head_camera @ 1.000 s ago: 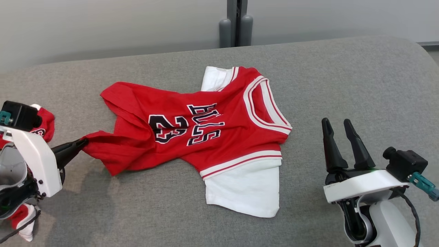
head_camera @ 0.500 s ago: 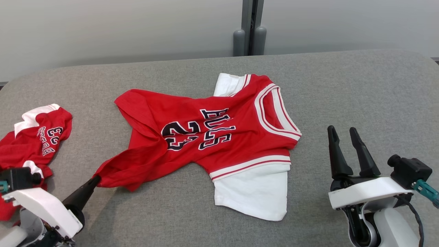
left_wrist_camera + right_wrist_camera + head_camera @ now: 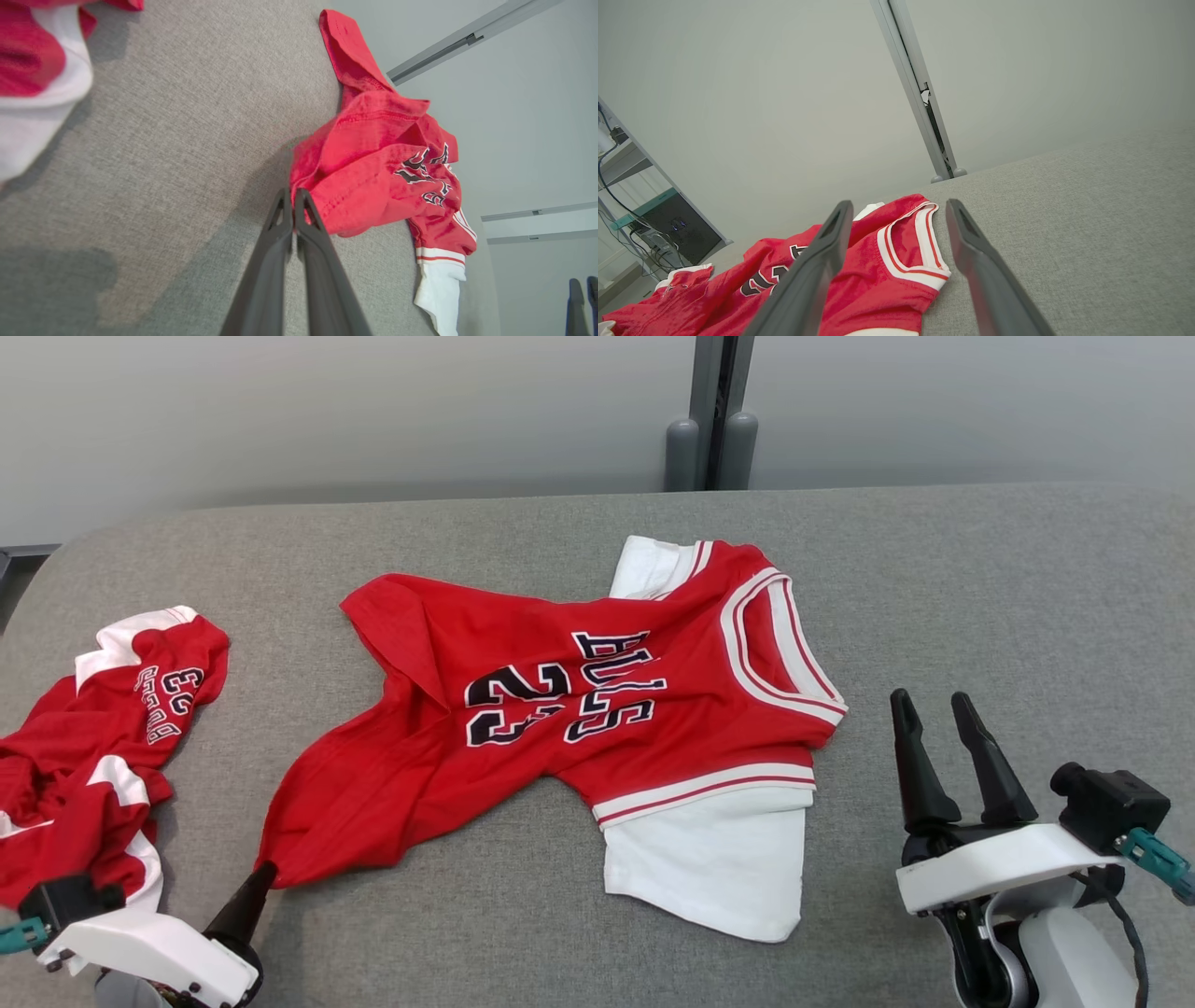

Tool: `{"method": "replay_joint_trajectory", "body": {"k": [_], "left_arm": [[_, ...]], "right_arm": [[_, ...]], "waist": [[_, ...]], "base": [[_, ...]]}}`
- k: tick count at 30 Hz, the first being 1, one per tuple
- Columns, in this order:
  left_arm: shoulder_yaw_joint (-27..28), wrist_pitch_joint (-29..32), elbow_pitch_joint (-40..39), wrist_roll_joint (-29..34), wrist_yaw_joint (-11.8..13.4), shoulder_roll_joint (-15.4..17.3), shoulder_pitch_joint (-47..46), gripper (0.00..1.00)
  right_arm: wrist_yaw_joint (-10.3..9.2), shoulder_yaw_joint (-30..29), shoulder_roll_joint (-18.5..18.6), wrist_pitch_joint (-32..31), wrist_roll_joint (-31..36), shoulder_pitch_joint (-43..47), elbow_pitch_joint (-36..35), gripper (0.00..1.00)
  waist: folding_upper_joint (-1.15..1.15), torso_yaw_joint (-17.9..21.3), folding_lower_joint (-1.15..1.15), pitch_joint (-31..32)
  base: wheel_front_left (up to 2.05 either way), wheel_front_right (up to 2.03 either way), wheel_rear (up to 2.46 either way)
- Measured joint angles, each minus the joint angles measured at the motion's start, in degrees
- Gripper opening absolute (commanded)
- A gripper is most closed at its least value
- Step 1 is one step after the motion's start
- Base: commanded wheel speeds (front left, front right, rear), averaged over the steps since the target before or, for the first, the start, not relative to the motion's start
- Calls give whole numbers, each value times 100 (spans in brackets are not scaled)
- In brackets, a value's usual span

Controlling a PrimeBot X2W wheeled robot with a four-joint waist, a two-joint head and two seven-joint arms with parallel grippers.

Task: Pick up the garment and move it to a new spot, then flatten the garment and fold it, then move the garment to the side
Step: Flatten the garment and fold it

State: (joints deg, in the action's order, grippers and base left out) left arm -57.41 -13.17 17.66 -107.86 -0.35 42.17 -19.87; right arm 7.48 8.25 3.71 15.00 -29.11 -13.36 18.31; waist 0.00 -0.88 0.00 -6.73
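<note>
The garment [image 3: 560, 709] is a red jersey with white sleeves and dark "23" lettering. It lies crumpled in the middle of the grey padded surface [image 3: 980, 597], collar toward the right. My left gripper [image 3: 264, 873] is shut on the jersey's lower hem corner at the near left. In the left wrist view, that gripper's [image 3: 292, 193] tips pinch the red hem of the garment [image 3: 373, 177]. My right gripper [image 3: 924, 705] stands open and apart from the jersey at the near right. In the right wrist view, the right gripper [image 3: 899, 205] has the garment [image 3: 878, 261] ahead of it.
A second red and white jersey [image 3: 93, 737] lies bunched at the left edge of the surface, and it also shows in the left wrist view [image 3: 32, 60]. A grey wall with a vertical post [image 3: 714, 429] stands behind. Bare grey surface stretches right of the collar.
The head camera has shifted. My left gripper has drawn the hem corner toward the near edge, stretching that side of the jersey out. The right gripper has stayed open in place.
</note>
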Motion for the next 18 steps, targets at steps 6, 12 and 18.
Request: {"method": "replay_joint_trajectory", "body": {"k": [6, 12, 18], "left_arm": [[-104, -57, 115, 276, 18, -183, 63, 100], [667, -180, 75, 1755, 538, -151, -52, 100], [1597, -196, -668, 3796, 1084, -581, 496, 100]], "right_arm": [[0, 62, 33, 0, -20, 43, 99, 100], [0, 14, 78, 0, -58, 103, 102, 100], [0, -9, 96, -5, -58, 185, 186, 100]], "waist": [[0, -38, 0, 74], [0, -93, 0, 126], [0, -148, 0, 165]], "base": [[0, 0, 0], [0, 0, 0], [0, 0, 0]]}}
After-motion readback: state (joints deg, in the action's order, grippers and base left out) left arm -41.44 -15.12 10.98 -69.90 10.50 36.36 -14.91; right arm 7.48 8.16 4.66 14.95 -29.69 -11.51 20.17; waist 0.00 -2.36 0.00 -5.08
